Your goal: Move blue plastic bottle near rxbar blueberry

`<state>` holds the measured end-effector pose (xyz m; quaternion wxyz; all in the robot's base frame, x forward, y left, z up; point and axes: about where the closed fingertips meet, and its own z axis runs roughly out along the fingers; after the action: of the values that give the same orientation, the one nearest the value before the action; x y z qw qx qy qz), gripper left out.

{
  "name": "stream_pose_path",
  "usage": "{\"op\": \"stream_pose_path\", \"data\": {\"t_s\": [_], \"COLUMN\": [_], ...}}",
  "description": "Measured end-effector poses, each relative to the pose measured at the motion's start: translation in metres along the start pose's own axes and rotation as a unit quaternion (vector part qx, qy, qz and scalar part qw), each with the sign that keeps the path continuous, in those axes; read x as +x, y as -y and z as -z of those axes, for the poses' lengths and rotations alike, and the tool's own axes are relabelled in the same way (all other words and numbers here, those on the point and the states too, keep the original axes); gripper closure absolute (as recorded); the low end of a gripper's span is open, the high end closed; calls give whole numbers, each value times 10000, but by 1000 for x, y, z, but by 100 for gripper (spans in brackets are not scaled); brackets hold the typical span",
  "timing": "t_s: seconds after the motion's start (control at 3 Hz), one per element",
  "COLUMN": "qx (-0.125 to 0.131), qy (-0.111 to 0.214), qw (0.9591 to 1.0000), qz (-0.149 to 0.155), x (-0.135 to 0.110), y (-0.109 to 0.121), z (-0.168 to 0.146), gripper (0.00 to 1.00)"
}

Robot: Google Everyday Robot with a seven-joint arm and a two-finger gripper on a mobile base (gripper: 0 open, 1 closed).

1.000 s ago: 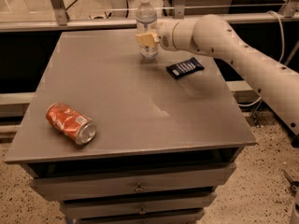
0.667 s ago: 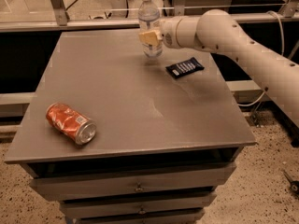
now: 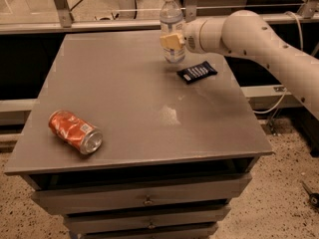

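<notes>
The blue plastic bottle [image 3: 172, 15], clear with a white cap, stands upright at the far side of the grey table [image 3: 119, 83]. My gripper [image 3: 172, 42] comes in from the right on the white arm and is shut on the bottle's lower half, with a tan finger pad [image 3: 168, 41] against its front. The rxbar blueberry [image 3: 197, 72], a flat dark wrapper with white lettering, lies on the table just right of and in front of the bottle's base. I cannot tell whether the bottle's base touches the table.
An orange-red soda can [image 3: 75, 131] lies on its side near the table's front left corner. The table top sits over drawers [image 3: 144, 200]. A metal rail and frame [image 3: 60, 4] run behind the far edge.
My gripper has carried the bottle a short way to the right, closer to the rxbar. The can and the bar have not moved.
</notes>
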<state>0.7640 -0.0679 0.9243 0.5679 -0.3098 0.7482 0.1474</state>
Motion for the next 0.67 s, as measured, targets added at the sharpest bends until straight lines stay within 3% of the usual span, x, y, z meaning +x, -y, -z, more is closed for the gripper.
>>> {"op": "stream_pose_path", "data": {"t_s": [0.33, 0.67], "qx": [84, 119], "qy": [-23, -5], "qw": [9998, 9994], "qz": [-152, -333], "x": [14, 30], "y": [8, 14], "z": [8, 10], "gripper": [88, 65]}}
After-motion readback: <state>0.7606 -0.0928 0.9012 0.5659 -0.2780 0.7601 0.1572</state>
